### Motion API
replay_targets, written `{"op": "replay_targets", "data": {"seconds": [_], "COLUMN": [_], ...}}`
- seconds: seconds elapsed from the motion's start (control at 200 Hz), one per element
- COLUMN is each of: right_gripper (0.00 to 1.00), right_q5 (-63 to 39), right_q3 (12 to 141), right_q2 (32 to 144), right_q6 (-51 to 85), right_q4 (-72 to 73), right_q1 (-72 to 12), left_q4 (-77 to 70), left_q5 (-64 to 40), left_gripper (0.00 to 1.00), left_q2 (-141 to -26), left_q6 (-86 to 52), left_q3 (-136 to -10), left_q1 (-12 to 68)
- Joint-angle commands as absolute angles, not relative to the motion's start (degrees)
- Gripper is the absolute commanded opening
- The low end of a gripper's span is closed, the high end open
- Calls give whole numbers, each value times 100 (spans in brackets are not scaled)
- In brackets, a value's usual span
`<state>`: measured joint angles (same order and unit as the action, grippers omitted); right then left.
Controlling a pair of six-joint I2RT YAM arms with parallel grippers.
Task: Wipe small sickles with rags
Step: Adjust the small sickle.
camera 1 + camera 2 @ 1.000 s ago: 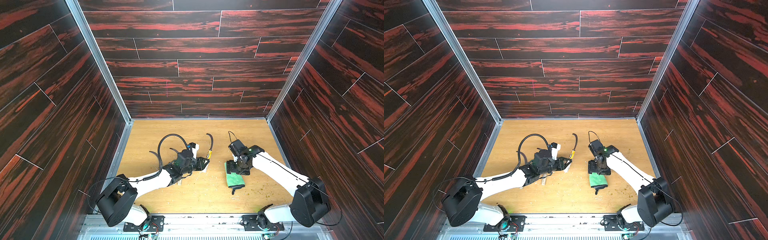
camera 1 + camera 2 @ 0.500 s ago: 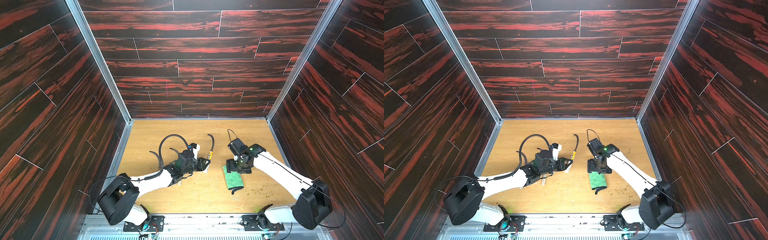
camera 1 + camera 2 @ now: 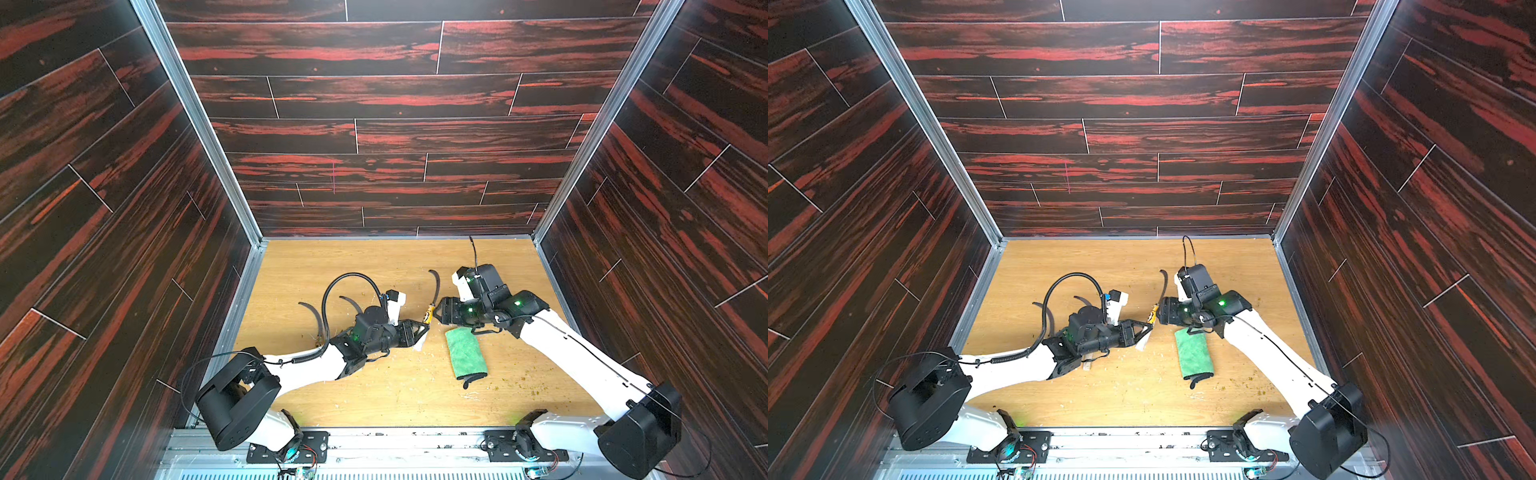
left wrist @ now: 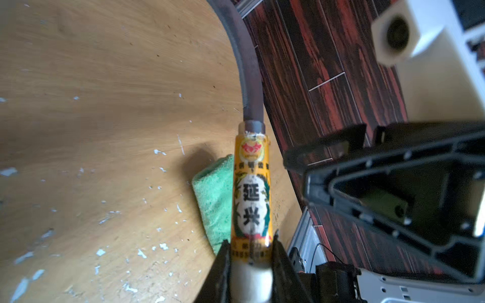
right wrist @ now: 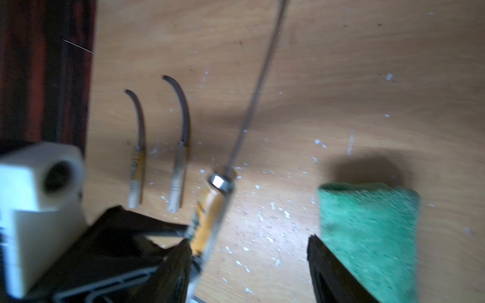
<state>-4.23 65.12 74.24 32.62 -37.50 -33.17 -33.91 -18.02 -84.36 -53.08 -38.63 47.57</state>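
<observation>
Left tool [image 4: 250,251] clamps labelled sickle [image 4: 250,199] by the handle | right tool [image 5: 248,241] agape, empty | rag [image 3: 465,353] unheld on surface [image 3: 374,257] | wiping seemingly not underway

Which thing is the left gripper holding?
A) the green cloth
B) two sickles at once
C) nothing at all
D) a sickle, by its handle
D: in the left wrist view the left gripper is shut on the yellow-labelled handle of a sickle, while the green cloth lies loose on the table.
</observation>
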Motion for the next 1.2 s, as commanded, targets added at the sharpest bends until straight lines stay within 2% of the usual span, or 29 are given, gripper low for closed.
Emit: {"op": "replay_targets", "data": {"seconds": [0.0, 0.376, 0.581, 0.706, 0.751, 0.797, 0.902, 0.992, 1.062, 1.192], "right_gripper": [65, 54, 20, 6, 4, 3, 1, 1, 1, 1], "right_q5": [-917, -1252, -1425, -1438, -1407, -1365, -1259, -1116, -1034, -1087], "right_q3": [6597, 6451, 6460, 6452, 6452, 6451, 6488, 6532, 6557, 6593], "right_q2": [7487, 7594, 7654, 7650, 7633, 7622, 7616, 7608, 7607, 7607], "right_q6": [3483, 3754, 3751, 3726, 3718, 3726, 3755, 3809, 3870, 4001], "right_q4": [-3324, -3000, -2870, -2839, -2845, -2864, -2956, -3070, -3136, -3130], "right_q1": [-3349, -3339, -3339, -3340, -3339, -3340, -3340, -3335, -3335, -3346], "left_q4": [-4129, -4663, -4786, -4669, -4554, -4482, -4106, -3659, -3266, -2641], "left_q5": [-1766, -1639, -1702, -1756, -1765, -1779, -1777, -1752, -1710, -1596], "left_gripper": [0, 0, 0, 0, 0, 6, 35, 52, 58, 59], "left_q2": [-8454, -8422, -8488, -8474, -8464, -8451, -8405, -8352, -8330, -8383], "left_q6": [-5496, -5652, -5722, -5690, -5648, -5611, -5454, -5245, -5055, -4769], "left_q3": [-3779, -3767, -3783, -3835, -3885, -3919, -4032, -4179, -4325, -4555], "left_q1": [4822, 4851, 4878, 4886, 4893, 4902, 4937, 4986, 5042, 5098]}}
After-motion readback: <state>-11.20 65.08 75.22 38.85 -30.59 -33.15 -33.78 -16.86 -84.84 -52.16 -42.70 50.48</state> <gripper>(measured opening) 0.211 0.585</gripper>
